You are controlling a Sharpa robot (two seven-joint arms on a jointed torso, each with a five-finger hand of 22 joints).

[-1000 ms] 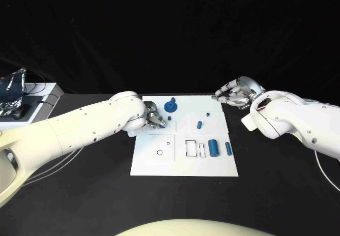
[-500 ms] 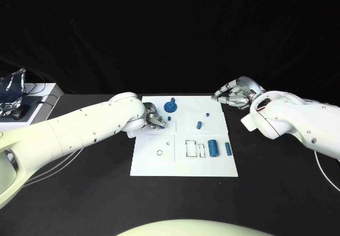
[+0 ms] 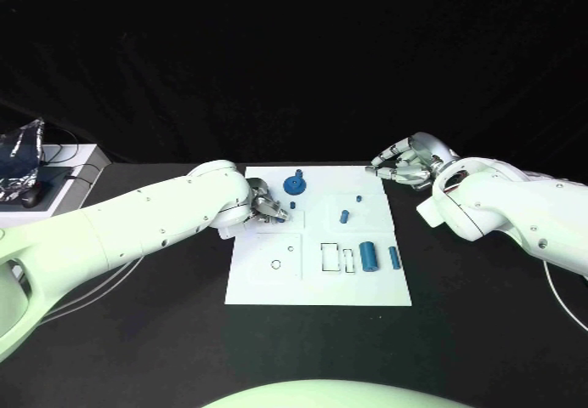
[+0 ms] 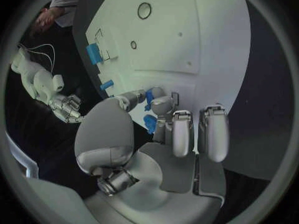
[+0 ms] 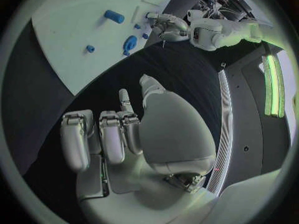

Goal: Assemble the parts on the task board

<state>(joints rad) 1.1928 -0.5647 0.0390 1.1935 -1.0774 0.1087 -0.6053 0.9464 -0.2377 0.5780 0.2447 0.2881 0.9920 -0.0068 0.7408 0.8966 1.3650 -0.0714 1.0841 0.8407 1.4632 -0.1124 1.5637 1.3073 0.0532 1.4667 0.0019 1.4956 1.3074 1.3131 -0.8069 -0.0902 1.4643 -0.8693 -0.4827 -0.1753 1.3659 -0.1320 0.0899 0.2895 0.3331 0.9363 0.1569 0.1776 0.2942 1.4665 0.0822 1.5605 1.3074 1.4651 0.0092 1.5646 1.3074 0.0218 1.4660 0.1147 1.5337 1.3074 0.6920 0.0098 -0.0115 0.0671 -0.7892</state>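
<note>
**Left hand on the white board, right hand off its far corner**

A white task board point(image 3: 321, 272) lies in the middle of a black table point(image 3: 135, 340). Several small blue parts sit on it. A round blue part with a peg point(image 3: 294, 183) stands near the far edge. A small blue peg point(image 3: 359, 198) and a short blue piece point(image 3: 346, 216) lie toward the right side. Nearer the robot, a blue cylinder point(image 3: 368, 254) and a slimmer blue bar point(image 3: 396, 257) lie side by side, just right of two rectangular outlines point(image 3: 330, 256). Left of those outlines is a round hole point(image 3: 278, 263).

The left arm reaches in over the board's left edge. The left hand point(image 3: 269, 209) rests over the far-left part of the board, fingers curled in. The wrist camera shows its fingertips point(image 4: 163, 104) closed around a small blue part point(image 4: 150, 122), well in from the board's edge.

The right hand point(image 3: 405, 163) hovers above the black table just beyond the board's far-right corner. Its fingers are curled inward with nothing in them; its fingers point(image 5: 106, 134) are folded toward the palm.

At the table's far left sits a white box point(image 3: 68, 183) with crumpled foil point(image 3: 22, 157) on it.
</note>
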